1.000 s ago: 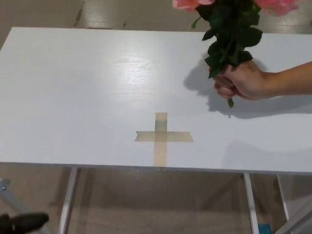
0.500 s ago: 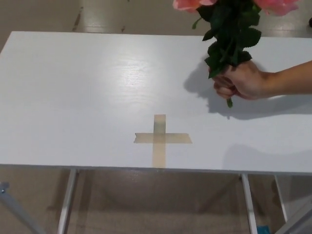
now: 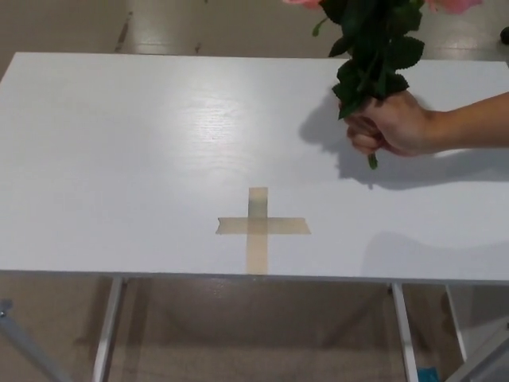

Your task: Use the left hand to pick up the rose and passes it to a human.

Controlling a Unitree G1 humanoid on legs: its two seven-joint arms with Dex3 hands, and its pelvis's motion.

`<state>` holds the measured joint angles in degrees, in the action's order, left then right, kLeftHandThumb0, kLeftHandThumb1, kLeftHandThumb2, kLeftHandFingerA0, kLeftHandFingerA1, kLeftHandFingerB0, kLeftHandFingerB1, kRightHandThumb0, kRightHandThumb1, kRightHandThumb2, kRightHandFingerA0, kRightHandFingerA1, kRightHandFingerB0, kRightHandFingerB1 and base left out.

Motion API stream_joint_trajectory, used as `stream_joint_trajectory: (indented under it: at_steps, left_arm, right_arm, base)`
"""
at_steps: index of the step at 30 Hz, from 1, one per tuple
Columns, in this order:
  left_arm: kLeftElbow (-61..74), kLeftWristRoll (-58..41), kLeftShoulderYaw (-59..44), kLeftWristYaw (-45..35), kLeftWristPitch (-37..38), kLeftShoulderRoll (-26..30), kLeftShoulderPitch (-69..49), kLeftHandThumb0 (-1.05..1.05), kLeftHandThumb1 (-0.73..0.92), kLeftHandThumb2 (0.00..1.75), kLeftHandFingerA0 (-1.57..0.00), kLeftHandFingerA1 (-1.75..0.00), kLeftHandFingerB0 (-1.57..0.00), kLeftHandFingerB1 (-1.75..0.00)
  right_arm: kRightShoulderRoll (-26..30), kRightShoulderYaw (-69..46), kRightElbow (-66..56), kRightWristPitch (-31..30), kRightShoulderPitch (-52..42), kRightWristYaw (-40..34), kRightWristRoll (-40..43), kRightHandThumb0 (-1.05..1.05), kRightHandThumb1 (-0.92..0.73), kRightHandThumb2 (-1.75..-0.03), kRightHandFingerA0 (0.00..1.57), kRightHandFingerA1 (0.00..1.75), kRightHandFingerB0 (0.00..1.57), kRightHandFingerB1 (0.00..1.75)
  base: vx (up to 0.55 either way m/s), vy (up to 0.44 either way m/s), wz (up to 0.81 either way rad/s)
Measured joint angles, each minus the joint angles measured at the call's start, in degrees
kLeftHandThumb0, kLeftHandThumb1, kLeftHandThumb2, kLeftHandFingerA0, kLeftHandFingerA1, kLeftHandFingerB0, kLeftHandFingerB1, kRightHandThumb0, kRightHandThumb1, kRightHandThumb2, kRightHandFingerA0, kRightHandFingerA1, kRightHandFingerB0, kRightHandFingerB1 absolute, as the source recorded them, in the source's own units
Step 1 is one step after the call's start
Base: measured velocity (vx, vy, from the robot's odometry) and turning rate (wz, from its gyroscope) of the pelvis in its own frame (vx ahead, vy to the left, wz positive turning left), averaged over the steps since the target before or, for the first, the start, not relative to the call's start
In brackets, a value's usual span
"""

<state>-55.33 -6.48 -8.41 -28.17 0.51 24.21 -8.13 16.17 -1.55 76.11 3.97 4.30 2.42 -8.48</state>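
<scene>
A bunch of pink roses with dark green leaves (image 3: 372, 48) is held upright over the right side of the white table (image 3: 119, 143). A person's hand (image 3: 394, 123), reaching in from the right edge, grips the stems near their lower end. The blooms are mostly cut off by the top edge of the picture. Neither of my hands shows in the head view.
A cross of tan tape (image 3: 261, 227) is stuck near the table's front edge, left of and nearer than the person's hand. Metal table legs (image 3: 107, 330) and the tan floor show below the front edge.
The person's hand has lifted the roses slightly up and away, so less of the blooms shows. A dark object at the bottom left has left the picture. The view has shifted a little.
</scene>
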Motion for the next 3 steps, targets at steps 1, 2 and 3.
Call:
stream_joint_trajectory:
  at_steps: [1, 2, 3]
  left_arm:
    - [-1.2, 0.4, 0.4, 0.6, 0.3, 0.0, 0.2, -0.63, 0.49, 0.91, -0.36, -0.52, -0.16, -0.42]
    - [-3.9, 1.1, 1.3, 1.9, 1.2, 0.0, 0.5, -0.63, 0.49, 0.91, -0.35, -0.52, -0.15, -0.42]
    - [-5.4, 1.5, 1.7, 2.7, 1.7, 0.0, 0.7, -0.63, 0.49, 0.91, -0.35, -0.52, -0.15, -0.42]
  right_arm:
    - [0.0, 0.0, 0.0, 0.1, -0.3, 0.0, 0.0, -0.58, -0.63, -0.99, 0.54, 0.65, 0.27, 0.48]
    - [-0.2, 0.1, 0.0, 0.3, -0.8, 0.0, 0.0, -0.58, -0.63, -0.98, 0.55, 0.65, 0.27, 0.48]
    - [-0.3, 0.1, 0.0, 0.3, -1.0, 0.0, 0.0, -0.58, -0.63, -0.98, 0.55, 0.65, 0.27, 0.48]
  base:
    - [0.0, 0.0, 0.0]
    - [0.0, 0.0, 0.0]
    - [0.0, 0.0, 0.0]
